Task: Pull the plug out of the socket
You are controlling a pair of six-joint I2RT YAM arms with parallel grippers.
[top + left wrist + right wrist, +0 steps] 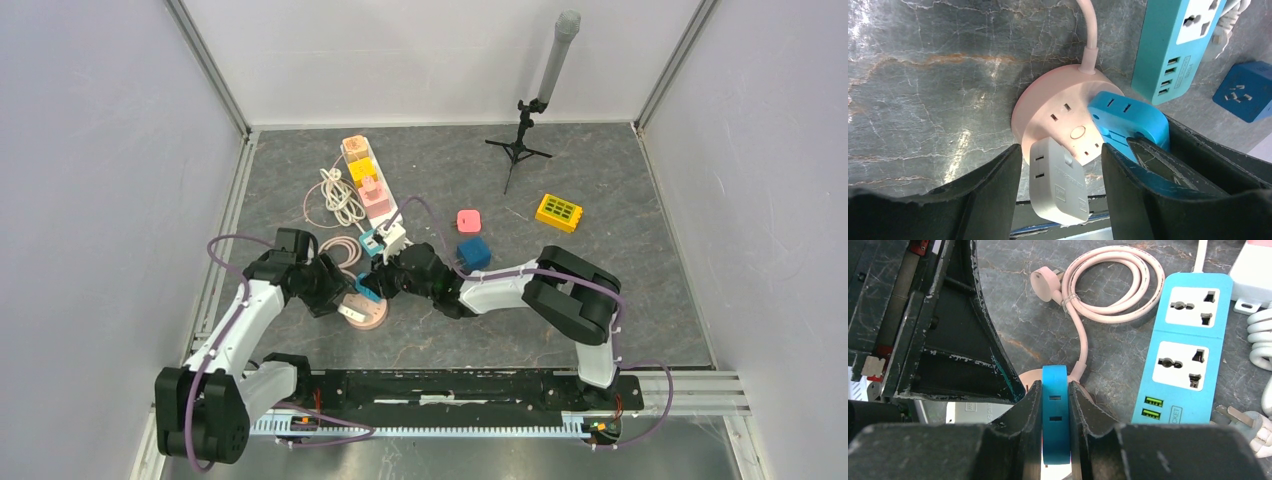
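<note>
Right wrist, right jaws pinching blue plug (1055, 405) on pink socket (1055, 107), left jaws spread

Around the round pink socket hub (1048, 112) room is tight: the left gripper (1060, 167), fingers spread, straddles a white plug adapter (1058, 185) on the hub's left rim, and the right gripper (1054, 390) clamps the bright blue plug (1055, 405) on its far rim. Just beyond the hub lie a teal power strip (1183, 350) and a coiled pink cord (1110, 315). Nearer than the hub, bare grey marbled tabletop (400, 345) gives passage.
</note>
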